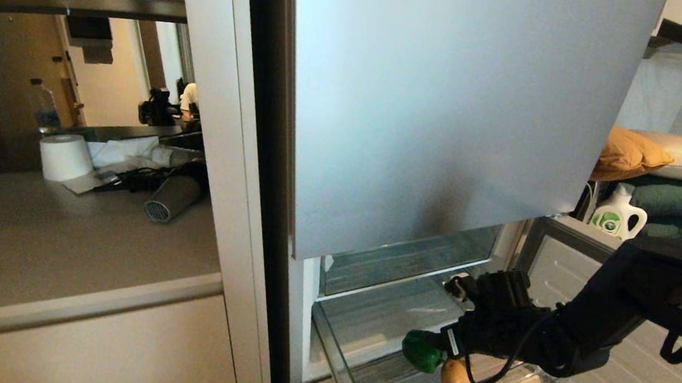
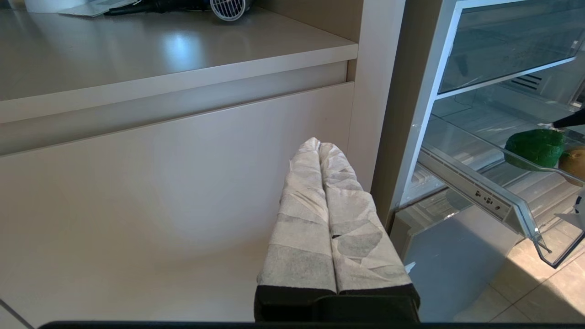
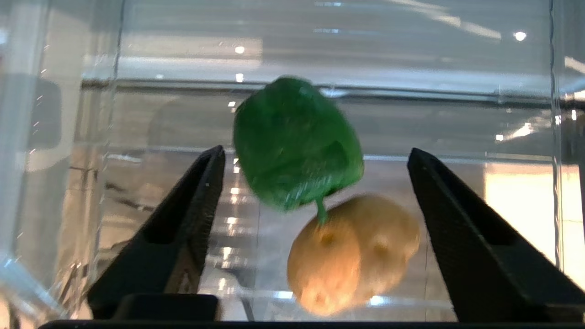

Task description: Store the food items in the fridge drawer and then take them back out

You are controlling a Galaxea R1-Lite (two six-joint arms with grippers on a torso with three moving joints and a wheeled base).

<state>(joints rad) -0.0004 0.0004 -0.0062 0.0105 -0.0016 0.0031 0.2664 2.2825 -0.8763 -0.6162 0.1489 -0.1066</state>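
The clear fridge drawer [image 1: 333,347] [image 2: 525,211] [image 3: 137,114] is pulled out under the grey door panel. Inside it a dark-green bell pepper [image 1: 422,351] [image 2: 534,147] [image 3: 295,144] rests against a tan-brown round lump [image 1: 455,378] [image 2: 575,160] [image 3: 354,253]; its stem touches the lump. My right gripper [image 1: 450,343] [image 3: 315,150] reaches into the drawer just behind both, open wide, its black fingers [image 3: 196,201] touching neither item. My left gripper [image 2: 318,142], wrapped in white, is shut on nothing, facing the beige cabinet front left of the fridge.
A large silver-blue door panel [image 1: 448,120] hangs above the drawer. The counter [image 1: 61,239] on the left carries a grey hair dryer [image 1: 172,198] and a paper roll [image 1: 64,157]. Behind my right arm are a detergent bottle [image 1: 617,216] and pillows [image 1: 662,166].
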